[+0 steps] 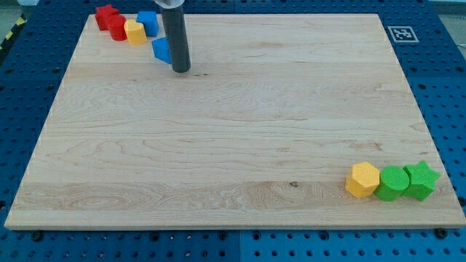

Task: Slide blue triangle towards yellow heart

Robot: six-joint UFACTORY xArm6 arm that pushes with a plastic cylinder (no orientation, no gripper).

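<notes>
The blue triangle [160, 49] lies near the view's top left, partly hidden behind my rod. My tip [181, 70] rests on the board just right of and below the triangle, touching or nearly touching it. The yellow heart [135, 32] sits up and left of the triangle, a short gap away. It touches a red block [117, 28] on its left and a blue block [148, 22] on its right.
A red star-like block [106, 15] sits at the top left corner of the wooden board [233, 131]. A yellow hexagon [362, 180], a green round block [394, 183] and a green star [421, 180] line up at the bottom right.
</notes>
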